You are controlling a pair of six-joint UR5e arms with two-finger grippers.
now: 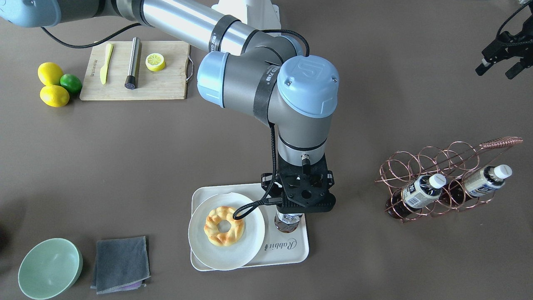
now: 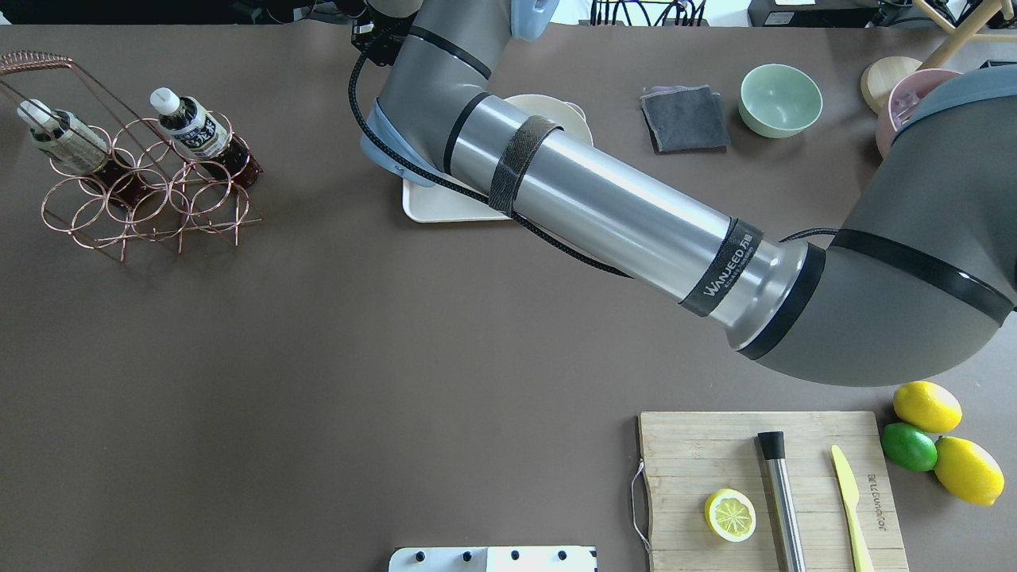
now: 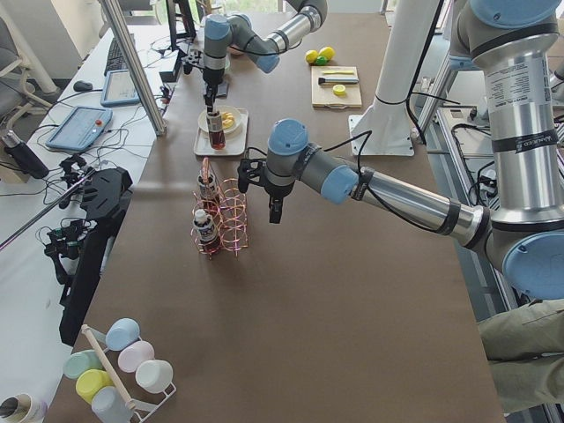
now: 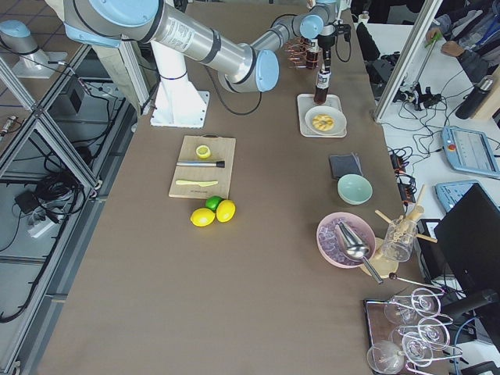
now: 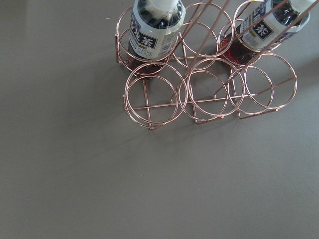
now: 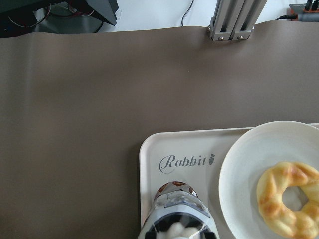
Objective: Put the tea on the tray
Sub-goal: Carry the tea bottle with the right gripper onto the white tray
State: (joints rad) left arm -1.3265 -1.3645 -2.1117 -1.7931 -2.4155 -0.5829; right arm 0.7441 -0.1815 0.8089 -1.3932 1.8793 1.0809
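One tea bottle (image 1: 287,223) stands upright on the white "Rabbit" tray (image 1: 287,250), beside the round plate. My right gripper (image 1: 304,196) is directly above it and shut on its top; the cap is hidden under the gripper. The right wrist view shows the bottle (image 6: 177,219) from above on the tray (image 6: 154,164). Two more tea bottles (image 1: 420,191) (image 1: 485,181) stand in the copper wire rack (image 1: 437,166). My left gripper (image 1: 497,71) is open and empty, hovering near the rack. The left wrist view looks down on the rack (image 5: 199,94).
A round white plate (image 1: 250,237) with a ring pastry (image 1: 224,226) fills the tray's other half. A grey cloth (image 1: 120,264) and green bowl (image 1: 50,268) lie nearby. A wooden board (image 1: 166,83) with knife, metal rod and lemon slice, plus lemons and a lime (image 1: 70,82), sits at the robot's side.
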